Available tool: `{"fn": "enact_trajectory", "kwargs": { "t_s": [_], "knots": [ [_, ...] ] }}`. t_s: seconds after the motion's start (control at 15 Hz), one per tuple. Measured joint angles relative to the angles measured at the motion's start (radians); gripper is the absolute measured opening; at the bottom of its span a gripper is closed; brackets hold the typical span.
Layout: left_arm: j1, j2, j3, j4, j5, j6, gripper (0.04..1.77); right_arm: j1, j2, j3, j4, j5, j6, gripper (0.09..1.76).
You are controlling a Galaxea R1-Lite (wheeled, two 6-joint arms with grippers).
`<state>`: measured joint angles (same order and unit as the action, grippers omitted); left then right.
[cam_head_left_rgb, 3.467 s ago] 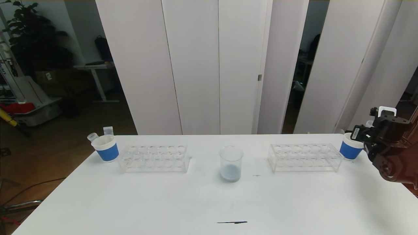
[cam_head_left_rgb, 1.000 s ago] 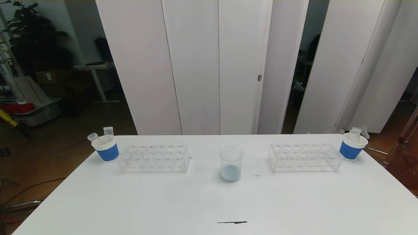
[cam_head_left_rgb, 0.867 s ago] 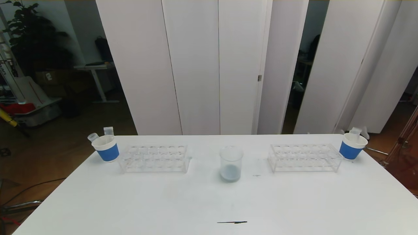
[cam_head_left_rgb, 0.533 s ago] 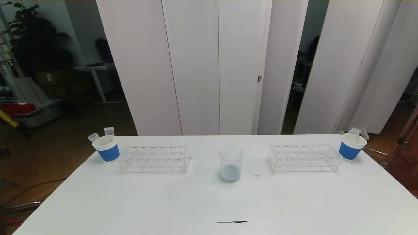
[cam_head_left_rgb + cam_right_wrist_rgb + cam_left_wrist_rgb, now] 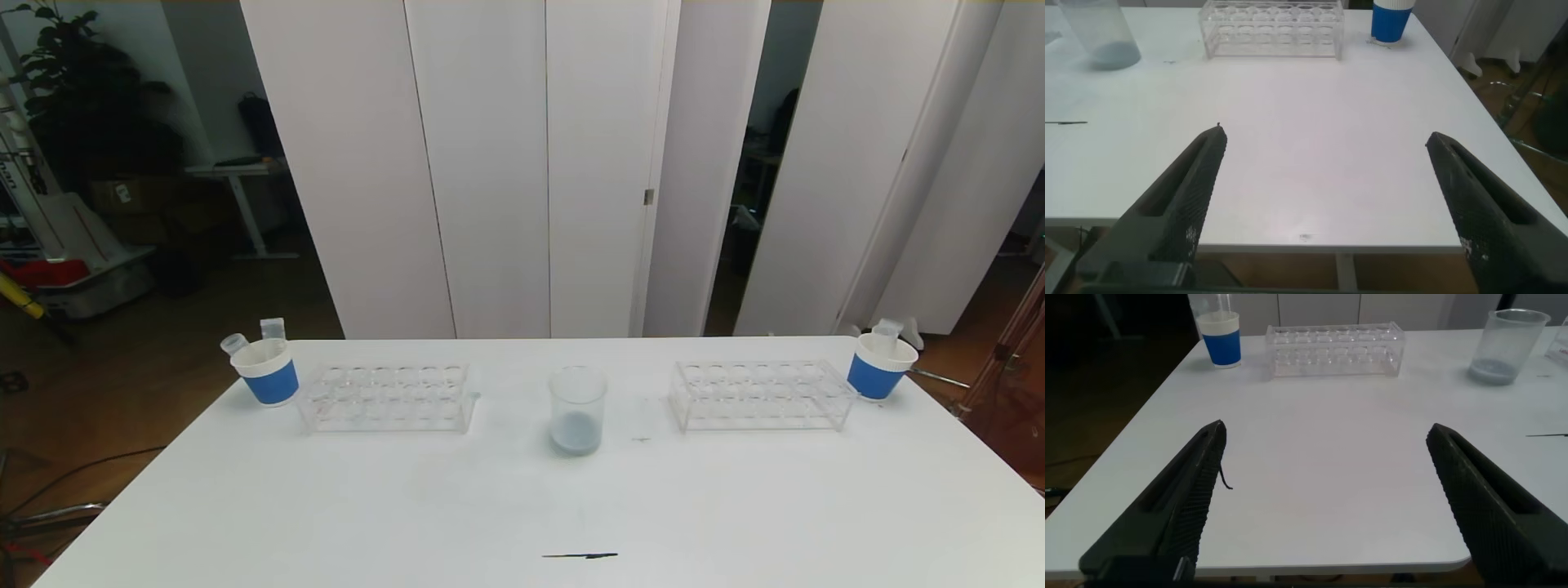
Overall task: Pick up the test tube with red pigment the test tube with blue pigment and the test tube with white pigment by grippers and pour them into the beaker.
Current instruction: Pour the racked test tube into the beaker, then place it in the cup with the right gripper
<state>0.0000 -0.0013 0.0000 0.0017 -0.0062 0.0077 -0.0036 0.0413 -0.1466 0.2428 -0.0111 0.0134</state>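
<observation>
Near the centre of the head view, the beaker (image 5: 578, 410) stands upright on the white table (image 5: 522, 506), with a pale grey-blue layer at its bottom. To its left lies a clear tube rack (image 5: 385, 398), and to its right a second clear rack (image 5: 761, 395); both are apart from the beaker. At the far left a blue-banded paper cup (image 5: 264, 371) holds two clear tubes (image 5: 253, 335) poking above its rim; at the far right another blue-banded cup (image 5: 880, 366) holds one tube (image 5: 886, 332). What pigment these tubes hold cannot be told. Low in the frame is a short dark mark (image 5: 580, 556). The left gripper (image 5: 1327, 506) and the right gripper (image 5: 1327, 212) each sit at the near table edge, fingers spread wide apart, holding nothing.
</observation>
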Motion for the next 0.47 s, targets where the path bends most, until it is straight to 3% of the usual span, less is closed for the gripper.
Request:
{"fn": "enact_trajectory", "kwargs": {
  "t_s": [0.47],
  "knots": [
    [0.0,0.0,0.0,0.0,0.0,0.0,1.75,0.004,-0.042,0.051,-0.016,0.013,-0.009,1.75]
  ]
}}
